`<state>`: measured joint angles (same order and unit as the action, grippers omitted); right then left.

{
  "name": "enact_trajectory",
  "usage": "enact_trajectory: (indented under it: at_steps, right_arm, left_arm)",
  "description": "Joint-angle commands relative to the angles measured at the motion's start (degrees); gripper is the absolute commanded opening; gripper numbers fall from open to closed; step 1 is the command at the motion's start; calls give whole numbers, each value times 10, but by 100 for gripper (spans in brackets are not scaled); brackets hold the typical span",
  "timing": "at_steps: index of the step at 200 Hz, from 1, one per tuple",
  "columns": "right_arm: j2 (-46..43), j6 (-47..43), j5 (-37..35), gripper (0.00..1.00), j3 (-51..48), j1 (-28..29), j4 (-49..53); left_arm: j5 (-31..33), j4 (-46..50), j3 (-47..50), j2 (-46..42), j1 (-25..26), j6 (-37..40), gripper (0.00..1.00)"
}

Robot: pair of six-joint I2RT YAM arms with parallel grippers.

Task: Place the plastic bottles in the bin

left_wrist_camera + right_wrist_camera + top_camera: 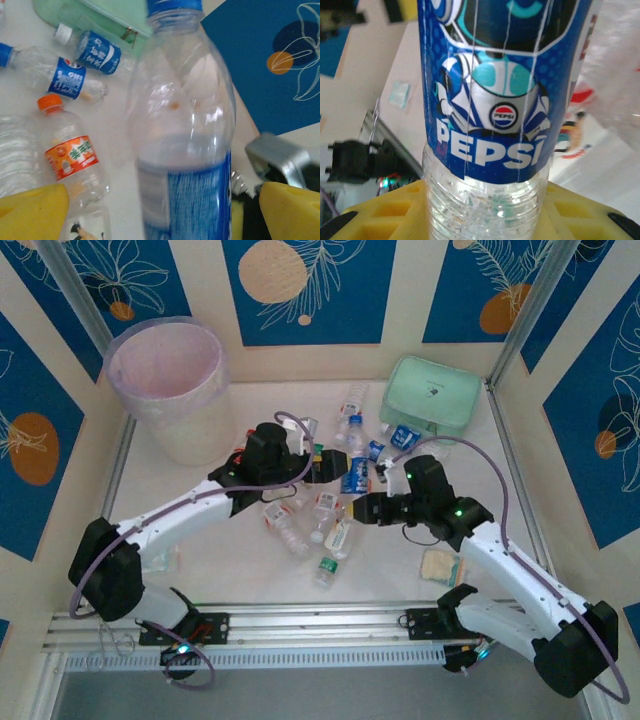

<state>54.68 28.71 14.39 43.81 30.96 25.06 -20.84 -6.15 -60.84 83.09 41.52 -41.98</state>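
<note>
Translucent pink-lilac plastic formed the bin (pixel 190 425). It was round and tapered, lined with a clear bag, and stood upright at the far left of the white table (pixel 250 575). The loose bottles (pixel 285 525) lay well apart from it, scattered over the middle of the table between the two arms.

The left gripper (pixel 162 207) was spread wide. Its yellow fingers (pixel 30 210) stood clear on either side of a smooth, clear blue-capped bottle (pixel 180 125) with a blue label, on which no writing could be read. Left of that bottle lay an orange-capped bottle (pixel 75 155) with an orange-red label bearing green characters too blurred to read. Beyond it were a blue-labelled bottle (pixel 60 75) and a white-capped bottle (pixel 95 50), both with white print too small to read.

The right gripper (pixel 485 210) was pinching the Pepsi bottle (pixel 500 100), with its yellow fingers (pixel 380 210) pressed against the clear, dimpled end. The blue label read "PEPSI" in white capitals beneath the round red, white and blue badge and a teal-and-white helmeted figure. This was the same bottle seen by the left wrist.

Further right, a soft mint-green case (pixel 432 395) with rounded corners lay at the far side of the table. A flat beige packet (pixel 438 565) lay beside the right arm.
</note>
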Motion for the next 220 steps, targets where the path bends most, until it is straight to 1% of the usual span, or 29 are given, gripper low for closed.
enact_trajectory:
  at_steps: [1,13,46,57,75,93,99,106,109,123,136,143,152,168,191,205,220]
  right_arm:
    - [17,-45,17,25,11,28,-19]
    - [23,-49,12,24,16,39,-15]
    - [25,-47,-5,23,9,45,-21]
    - [24,-45,-8,23,7,45,-25]
    - [25,-45,-8,23,8,45,-32]
    - [26,-47,-13,24,13,45,-25]
    - [25,-47,-14,29,14,43,-24]
    - [25,-46,-13,32,14,40,-25]
    - [25,-46,-11,36,14,39,-26]
    - [29,-41,7,57,19,23,-23]
    - [35,-38,15,80,28,6,-12]
    - [36,-40,8,88,34,-3,-3]
    - [32,-42,-3,94,41,-14,10]
    - [11,-39,-15,100,48,-38,25]
    - [-20,-13,-33,99,35,-89,42]
    - [-26,0,-32,99,13,-119,46]
    - [-28,12,-30,99,-11,-137,47]
  left_arm:
    - [-27,-88,10,9,4,-39,95]
    - [-25,-98,7,17,4,-47,91]
    - [-23,-98,5,28,4,-54,70]
    - [-21,-100,8,28,4,-58,67]
    - [-20,-98,6,29,3,-56,59]
    - [-15,-86,-7,35,1,-51,54]
    - [-15,-82,-12,36,1,-49,53]
    - [-15,-77,-19,36,1,-44,51]
    - [-15,-74,-22,36,0,-41,51]
    - [-12,-61,-35,38,-4,-30,48]
    - [-17,-54,-48,39,-14,-24,47]
    - [-21,-45,-58,37,-22,-19,46]
    - [-22,-30,-75,32,-35,-6,45]
    - [-15,15,-119,24,-58,25,42]
    - [14,71,-183,7,-93,66,39]
    - [43,92,-202,-8,-118,80,35]
    - [62,117,-224,-28,-154,87,29]
